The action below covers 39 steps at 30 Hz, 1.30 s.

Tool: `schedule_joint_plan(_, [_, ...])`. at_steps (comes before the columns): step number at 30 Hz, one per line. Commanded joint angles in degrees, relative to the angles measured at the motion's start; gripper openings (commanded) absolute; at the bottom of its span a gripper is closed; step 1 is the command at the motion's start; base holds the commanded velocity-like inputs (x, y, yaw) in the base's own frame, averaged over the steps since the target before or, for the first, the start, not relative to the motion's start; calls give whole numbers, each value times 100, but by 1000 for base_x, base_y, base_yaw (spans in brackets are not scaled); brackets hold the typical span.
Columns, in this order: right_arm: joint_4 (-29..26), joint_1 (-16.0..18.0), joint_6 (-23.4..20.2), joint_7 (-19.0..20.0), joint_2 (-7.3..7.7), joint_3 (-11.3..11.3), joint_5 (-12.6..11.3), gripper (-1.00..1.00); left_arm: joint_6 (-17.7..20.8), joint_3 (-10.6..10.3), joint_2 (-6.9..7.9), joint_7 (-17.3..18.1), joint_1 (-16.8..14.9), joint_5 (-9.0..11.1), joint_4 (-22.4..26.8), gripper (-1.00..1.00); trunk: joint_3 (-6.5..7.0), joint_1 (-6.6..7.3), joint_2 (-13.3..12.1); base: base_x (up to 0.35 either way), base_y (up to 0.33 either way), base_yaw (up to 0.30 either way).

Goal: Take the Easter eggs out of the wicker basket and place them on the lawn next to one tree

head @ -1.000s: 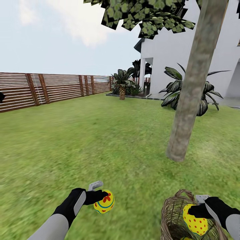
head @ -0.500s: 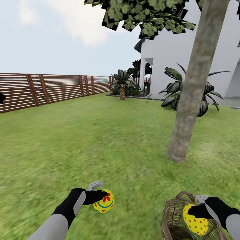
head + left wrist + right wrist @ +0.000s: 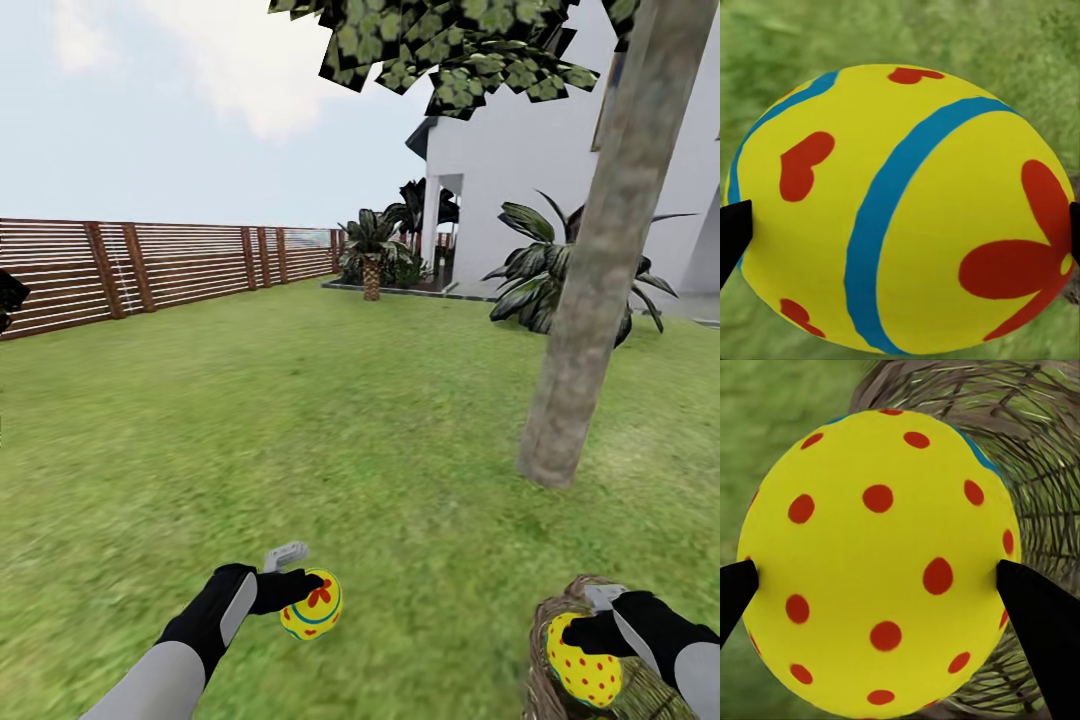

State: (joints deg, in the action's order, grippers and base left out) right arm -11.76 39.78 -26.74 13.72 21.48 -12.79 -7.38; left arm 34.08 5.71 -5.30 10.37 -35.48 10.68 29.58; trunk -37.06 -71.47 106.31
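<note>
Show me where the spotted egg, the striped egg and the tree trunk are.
spotted egg (image 3: 877, 562), right wrist view, middle of its dotted shell.
striped egg (image 3: 900, 210), left wrist view, on its blue band.
tree trunk (image 3: 600, 270), head view, mid-trunk bark.

flowered egg (image 3: 312, 605): over lawn (image 3: 300, 420) | dotted egg (image 3: 583, 672): above wicker basket (image 3: 560, 690) | tree (image 3: 600, 260): near

Wicker basket (image 3: 560, 640) before the tree (image 3: 600, 300), fence (image 3: 160, 265) far left
</note>
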Motion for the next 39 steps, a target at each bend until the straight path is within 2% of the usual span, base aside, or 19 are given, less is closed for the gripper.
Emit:
schedule_joint_plan(1, [-11, 3, -33, -1, 6, -48, -59, -100, 41, 44, -7, 18, -3, 4, 10, -100, -6, 1, 3, 0, 291, 0])
schedule_joint_plan(9, [-10, 3, -33, -1, 6, -57, -53, -100, 45, 44, -6, 18, -3, 4, 13, -100, -6, 1, 3, 0, 291, 0])
schedule_joint_plan(18, [-10, 3, -33, -1, 6, -57, -53, -100, 46, 44, 25, 26, -3, 13, 57, -100, 155, 198, -358, 0, 291, 0])
schedule_joint_plan(21, [-10, 3, -33, -1, -10, -57, -53, -100, 46, 44, 33, 214, -3, 9, 58, -100, 173, 220, -398, 0, 291, 0])
schedule_joint_plan(26, [-10, 3, -33, -1, -12, -57, -53, -100, 46, 63, 46, 246, -3, 9, 53, -100, 263, 330, -599, 0, 291, 0])
schedule_joint_plan(29, [-10, 3, -33, -1, -12, -57, -53, -100, 46, 62, 46, 247, -3, 4, 55, -100, 263, 330, -599, 19, 286, 0])
schedule_joint_plan(39, [-10, 3, -33, -1, -13, -57, -53, -100, 46, 79, 53, 247, -3, 11, 39, -100, 263, 330, -599, 302, 38, 0])
